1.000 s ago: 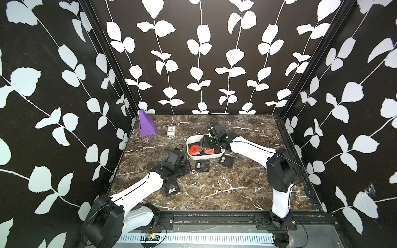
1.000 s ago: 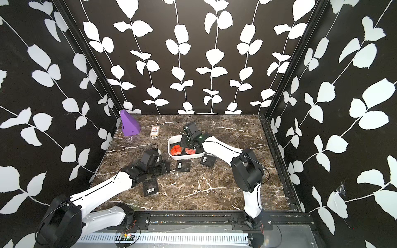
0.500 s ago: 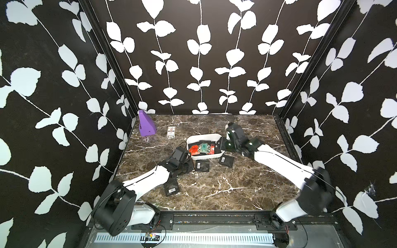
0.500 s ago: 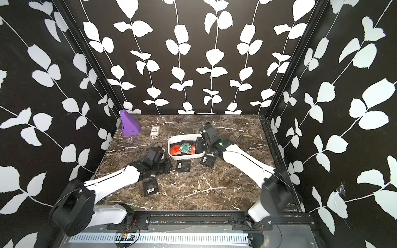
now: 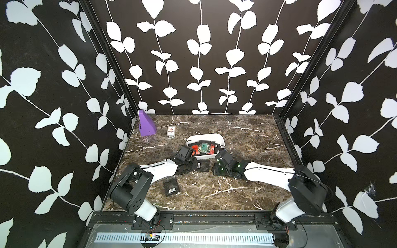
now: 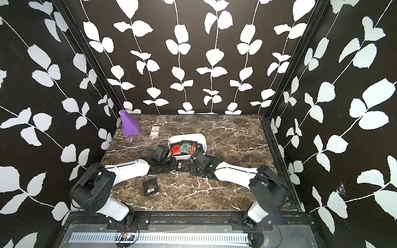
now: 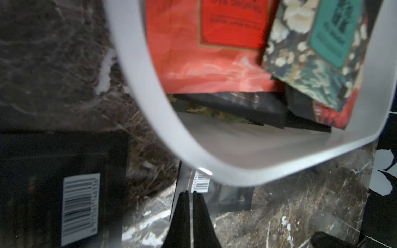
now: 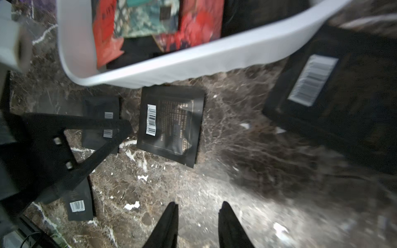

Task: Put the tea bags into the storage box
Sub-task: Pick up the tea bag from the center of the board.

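Note:
The white storage box [image 5: 214,135] [image 6: 193,135] stands mid-table and holds red [image 7: 204,53] and green [image 5: 204,147] tea bags. Black tea bags lie loose in front of it: one against its near wall [image 5: 203,166] [image 8: 171,126], one nearer the front [image 5: 171,186] [image 6: 150,186]. My left gripper [image 7: 190,193] [image 5: 193,166] is shut, its tips over the barcode end of the black bag by the box. Nothing shows pinched between them. My right gripper [image 8: 199,206] hangs open and empty over bare marble beside another black bag [image 8: 322,96].
A purple wedge block [image 5: 146,125] and a small white packet with a red mark [image 5: 171,131] sit at the back left. Patterned walls close in three sides. A black rail [image 5: 214,214] runs along the front edge.
My right gripper has pulled out of the box toward the front and opened. A green tea bag now lies on the red ones. My left gripper edged toward the box, still shut.

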You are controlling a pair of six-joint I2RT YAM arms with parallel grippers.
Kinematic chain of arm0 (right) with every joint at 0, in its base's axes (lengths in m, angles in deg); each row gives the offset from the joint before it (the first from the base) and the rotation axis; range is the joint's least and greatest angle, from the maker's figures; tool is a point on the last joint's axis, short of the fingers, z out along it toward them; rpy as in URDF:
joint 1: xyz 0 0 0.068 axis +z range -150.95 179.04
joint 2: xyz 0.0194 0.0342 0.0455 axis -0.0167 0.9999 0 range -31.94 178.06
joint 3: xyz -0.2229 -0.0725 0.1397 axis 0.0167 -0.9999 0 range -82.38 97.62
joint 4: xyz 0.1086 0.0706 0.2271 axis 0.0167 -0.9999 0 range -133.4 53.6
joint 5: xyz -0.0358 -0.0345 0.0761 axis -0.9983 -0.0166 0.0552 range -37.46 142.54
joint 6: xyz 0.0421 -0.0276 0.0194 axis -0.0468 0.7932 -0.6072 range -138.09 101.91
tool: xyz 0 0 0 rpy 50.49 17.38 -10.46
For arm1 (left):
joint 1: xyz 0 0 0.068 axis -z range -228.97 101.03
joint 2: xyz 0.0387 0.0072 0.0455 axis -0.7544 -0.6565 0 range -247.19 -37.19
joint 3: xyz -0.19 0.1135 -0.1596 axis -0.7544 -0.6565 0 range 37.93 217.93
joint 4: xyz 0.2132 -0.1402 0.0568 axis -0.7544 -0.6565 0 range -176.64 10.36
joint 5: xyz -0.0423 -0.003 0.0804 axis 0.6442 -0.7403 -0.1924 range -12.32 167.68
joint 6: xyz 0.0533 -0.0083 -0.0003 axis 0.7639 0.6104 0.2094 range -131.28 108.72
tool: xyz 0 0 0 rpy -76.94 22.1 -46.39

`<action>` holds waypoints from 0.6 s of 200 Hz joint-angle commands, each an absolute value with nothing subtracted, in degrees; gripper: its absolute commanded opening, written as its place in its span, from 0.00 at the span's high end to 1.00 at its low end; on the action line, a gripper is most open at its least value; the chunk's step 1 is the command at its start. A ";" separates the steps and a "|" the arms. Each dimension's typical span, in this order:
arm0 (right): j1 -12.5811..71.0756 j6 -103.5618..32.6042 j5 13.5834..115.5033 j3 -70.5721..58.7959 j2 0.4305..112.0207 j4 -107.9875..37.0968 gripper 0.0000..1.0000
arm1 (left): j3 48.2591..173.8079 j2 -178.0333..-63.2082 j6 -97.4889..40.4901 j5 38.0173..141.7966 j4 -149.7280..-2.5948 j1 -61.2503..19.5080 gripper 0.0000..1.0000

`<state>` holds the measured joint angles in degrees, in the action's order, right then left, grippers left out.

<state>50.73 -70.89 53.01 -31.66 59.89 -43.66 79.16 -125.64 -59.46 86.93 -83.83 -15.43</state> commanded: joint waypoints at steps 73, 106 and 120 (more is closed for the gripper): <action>51.50 -74.13 49.64 -29.93 67.48 -35.61 0.65 | 81.09 -128.42 -59.19 87.87 -80.61 -15.31 1.00; 51.21 -74.43 49.30 -28.96 69.21 -34.99 0.65 | 81.52 -128.57 -59.09 87.61 -80.61 -15.22 1.00; 50.99 -74.52 49.00 -28.46 69.81 -34.90 0.65 | 81.60 -128.76 -59.09 87.48 -80.64 -15.15 1.00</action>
